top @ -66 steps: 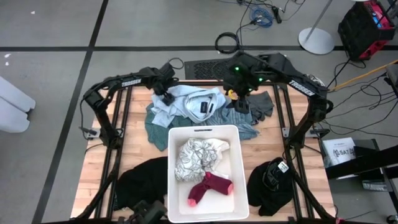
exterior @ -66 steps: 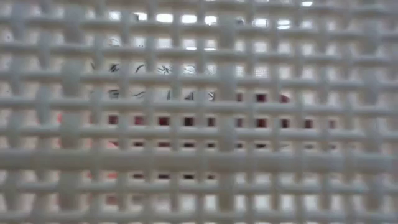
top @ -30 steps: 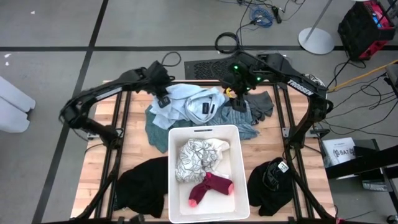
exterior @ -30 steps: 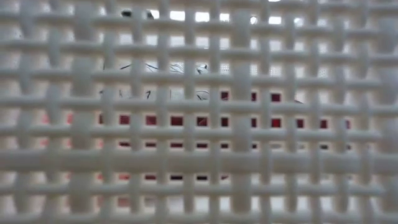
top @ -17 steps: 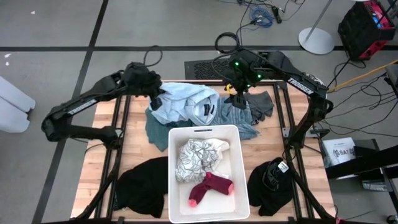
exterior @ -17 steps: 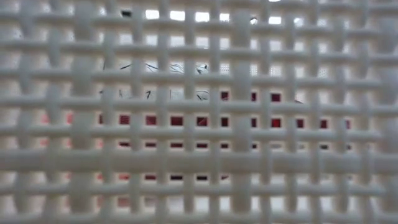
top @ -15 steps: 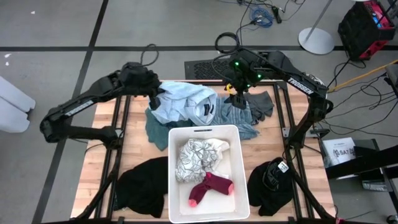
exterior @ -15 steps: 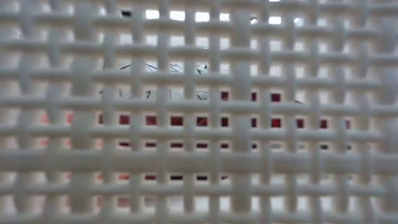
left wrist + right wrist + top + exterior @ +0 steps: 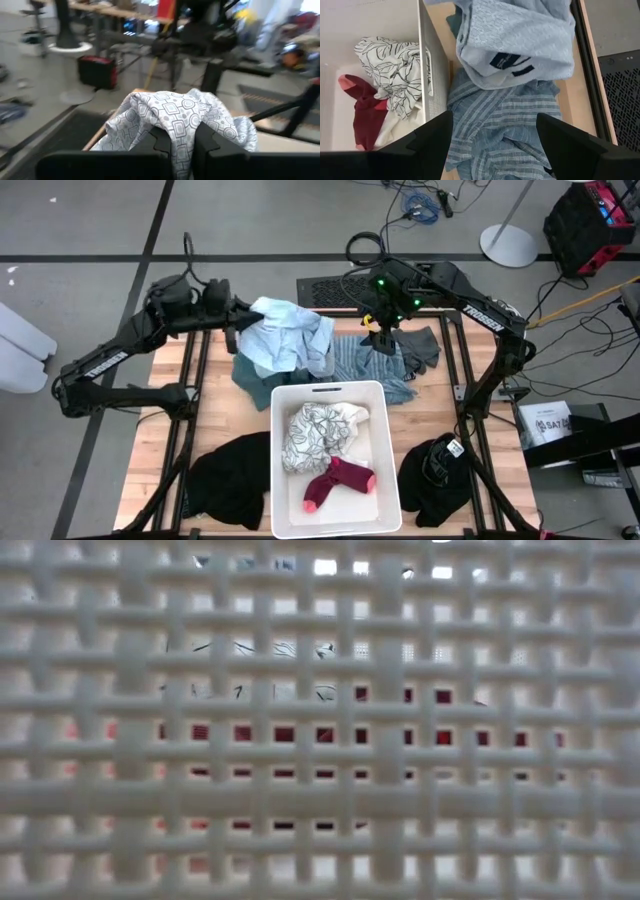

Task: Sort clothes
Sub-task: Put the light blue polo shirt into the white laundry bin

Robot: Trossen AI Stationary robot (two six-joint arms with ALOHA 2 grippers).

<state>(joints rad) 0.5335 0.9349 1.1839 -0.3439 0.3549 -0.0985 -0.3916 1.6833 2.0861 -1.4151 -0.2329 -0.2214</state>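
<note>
Overhead, wooden table (image 9: 228,428) on grey floor (image 9: 90,220); left fingers (image 9: 180,142) pinch light blue shirt (image 9: 290,332), right fingers (image 9: 490,131) spread empty

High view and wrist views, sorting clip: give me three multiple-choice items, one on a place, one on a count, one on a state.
1. Where is the pink-magenta sock?
A. In the white bin
B. On the bare table
C. In the right hand

2. How many garments lie in the bin?
A. None
B. Two
C. Five

3. What is the left hand doing?
A. Hanging open over the bin
B. Shut on the light blue patterned shirt
C. Resting on a black garment

Answers:
1 A: the high view shows the sock at the bin's near end.
2 B: only the sock and a white leaf-print garment lie inside.
3 B: in the left wrist view the shirt's cloth is pinched between the fingers; the right hand hangs open over the striped shirt.
</note>
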